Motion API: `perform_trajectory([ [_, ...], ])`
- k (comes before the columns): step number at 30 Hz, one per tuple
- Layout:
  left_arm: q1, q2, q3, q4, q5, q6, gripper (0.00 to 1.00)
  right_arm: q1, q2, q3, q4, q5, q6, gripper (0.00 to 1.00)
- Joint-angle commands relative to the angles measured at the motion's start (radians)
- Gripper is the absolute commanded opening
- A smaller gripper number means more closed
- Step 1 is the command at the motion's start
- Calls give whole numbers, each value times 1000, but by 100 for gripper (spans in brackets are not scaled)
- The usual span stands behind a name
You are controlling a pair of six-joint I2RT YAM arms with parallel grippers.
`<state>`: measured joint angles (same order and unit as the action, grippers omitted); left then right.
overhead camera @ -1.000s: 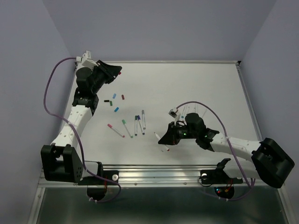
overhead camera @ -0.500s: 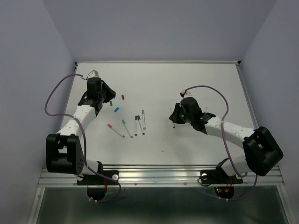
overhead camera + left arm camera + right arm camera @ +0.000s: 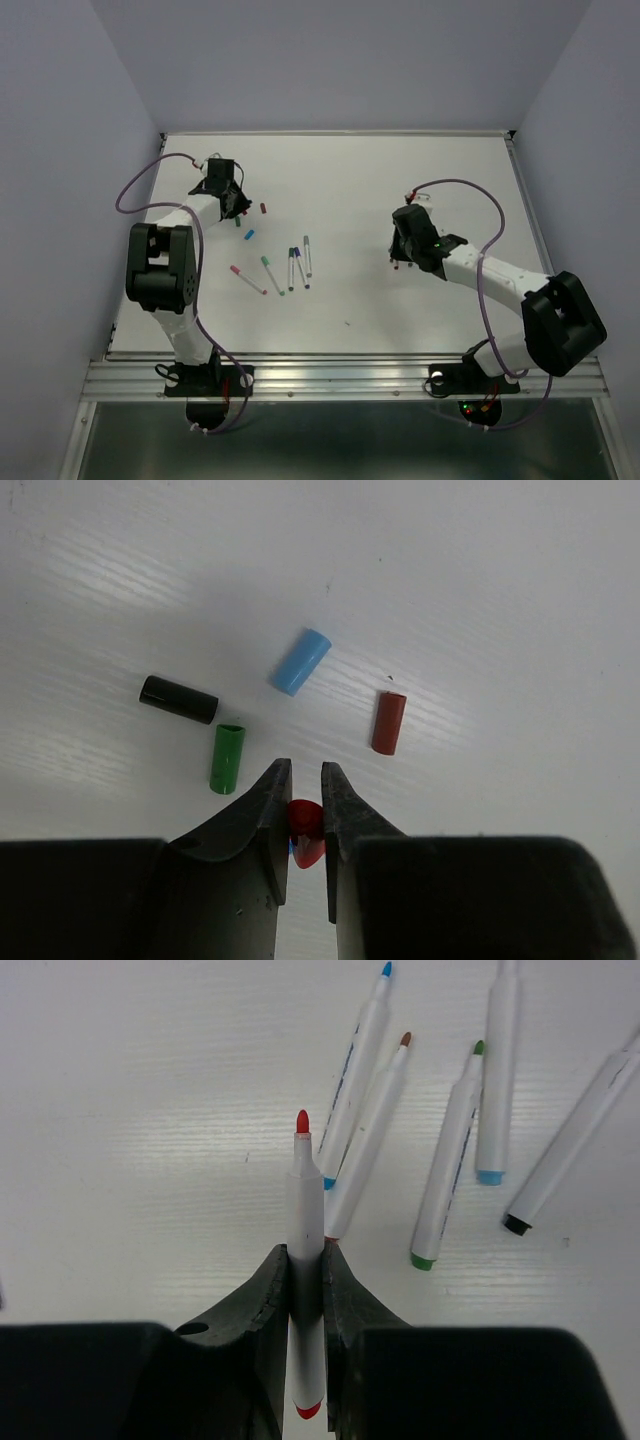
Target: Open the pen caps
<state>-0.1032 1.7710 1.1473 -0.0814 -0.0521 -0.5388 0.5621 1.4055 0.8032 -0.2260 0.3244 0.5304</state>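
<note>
Right claw [image 3: 303,1260] swings from table [image 3: 400,170] centre toward right edge, clamped on uncapped red pen [image 3: 303,1190]; left claw [image 3: 300,772] clamps red cap [image 3: 306,825] (pair separated, drop-off next).

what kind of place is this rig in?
Likely a robot lab test cell: white table boxed in by blank walls, two arms bolted to a metal rail, only pens and loose caps out.

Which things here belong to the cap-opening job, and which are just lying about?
In the job: left gripper shut on red cap; right gripper shut on red-tipped pen; mid-table pens, apparently still capped.

Lying about: black cap, green cap, light blue cap, dark red cap; uncapped pens under the right wrist.
</note>
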Motion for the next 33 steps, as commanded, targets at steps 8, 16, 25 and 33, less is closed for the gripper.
perform_trajectory([
  [8,-20,34,66,-44,-58,23,23,-68,-54,1,-21,91,-7,5],
  [16,-30,61,63,-63,-87,13,29,-100,-54,4,-22,93,-7,6],
  [25,-35,16,66,-67,-80,25,54,-130,-27,8,-27,84,0,8],
  [33,-44,-99,51,-63,-48,36,77,-151,99,80,-22,102,23,15],
])
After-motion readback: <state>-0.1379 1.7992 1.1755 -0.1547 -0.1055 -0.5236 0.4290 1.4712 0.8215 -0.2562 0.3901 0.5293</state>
